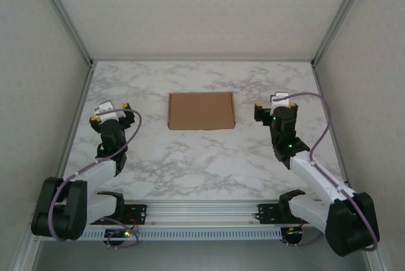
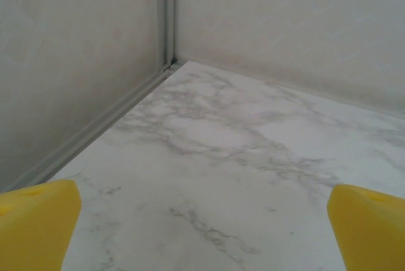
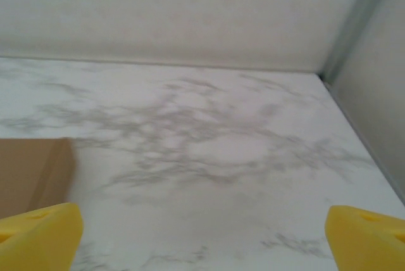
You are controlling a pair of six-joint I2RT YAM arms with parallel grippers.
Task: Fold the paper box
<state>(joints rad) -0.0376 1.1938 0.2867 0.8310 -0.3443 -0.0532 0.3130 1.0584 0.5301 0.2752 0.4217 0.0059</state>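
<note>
Overhead, the paper box (image 1: 201, 111) lies flat on the bench (image 1: 190, 163), between the released left hand (image 1: 109, 113) and right hand (image 1: 273, 107), touching neither. Left wrist: yellow fingers (image 2: 38, 220) spread wide over bare bench. Right wrist: the box's corner sits lower left; likely light, stiff, prone to sliding, so pinch an edge.

— What colour is the paper box (image 1: 201, 111)?
— Plain brown, no print. You see it at twelve o'clock from the arm bases, on a table (image 1: 190, 163) of white marble with grey veins.
— And the fingers?
— You have yellow pads (image 2: 38, 220) on the left gripper (image 1: 110, 111) and the right gripper (image 1: 275, 105). Your arms are white and black, their cables (image 1: 330, 121) mauve.
— The surroundings?
— At nine and three o'clock your walls (image 1: 38, 62) are off-white, edged with silver-grey rails (image 1: 69, 24).
</note>
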